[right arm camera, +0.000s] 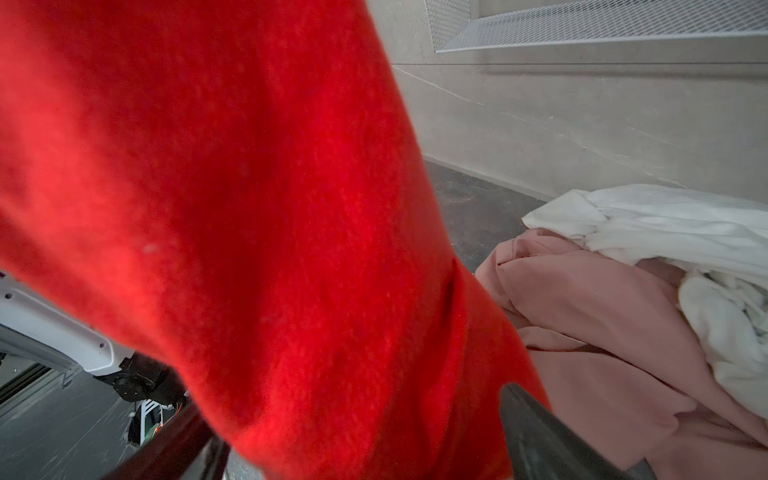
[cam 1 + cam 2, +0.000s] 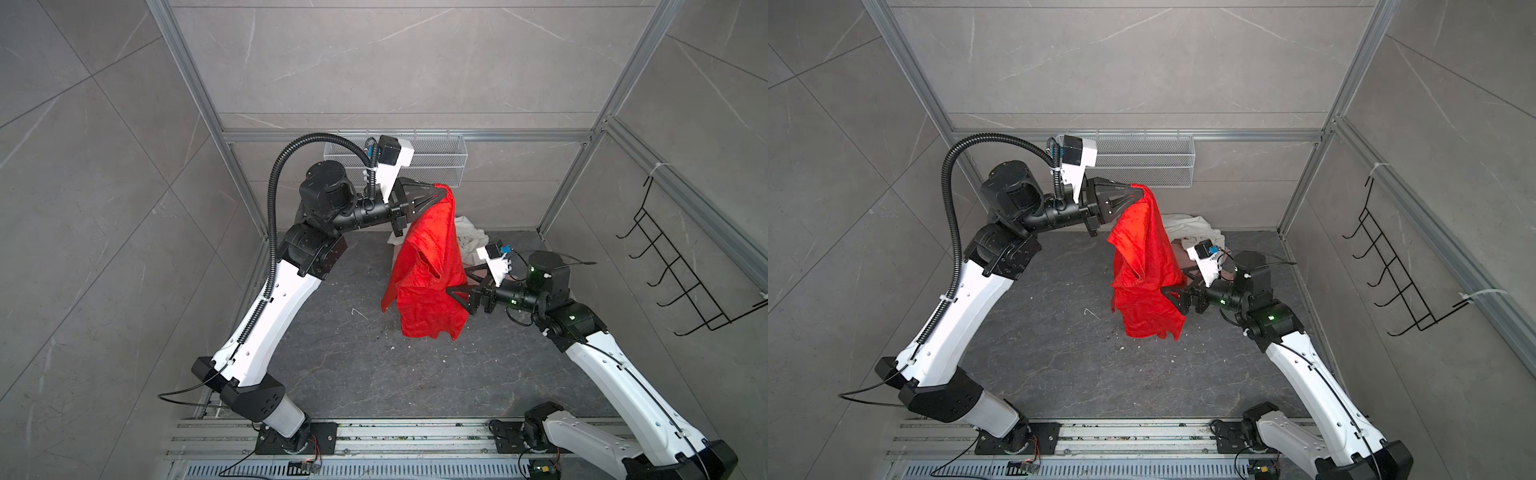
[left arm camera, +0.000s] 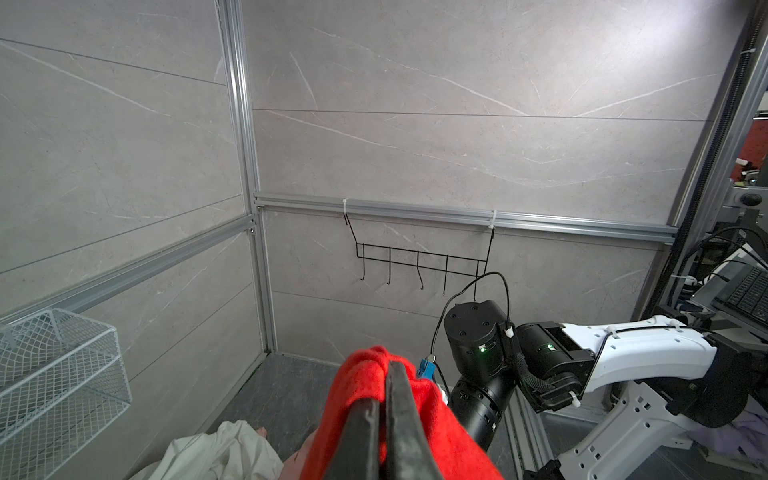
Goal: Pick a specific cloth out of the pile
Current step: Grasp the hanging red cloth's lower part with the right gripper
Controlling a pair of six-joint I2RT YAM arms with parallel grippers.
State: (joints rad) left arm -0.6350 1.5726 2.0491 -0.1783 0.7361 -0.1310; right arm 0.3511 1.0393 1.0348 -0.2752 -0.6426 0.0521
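Red cloth (image 1: 249,208) in left tool (image 2: 443,191), pink garment (image 1: 602,332) clear from right wrist

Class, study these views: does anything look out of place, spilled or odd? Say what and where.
Small white crumbs lie scattered on the dark floor near the hem of the hanging red cloth, like spilled debris. Nothing else stands out.

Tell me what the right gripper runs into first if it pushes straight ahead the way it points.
The red short-sleeved garment: it hangs right in front of the open right gripper, seemingly already between its fingers. Depth is hard to judge.
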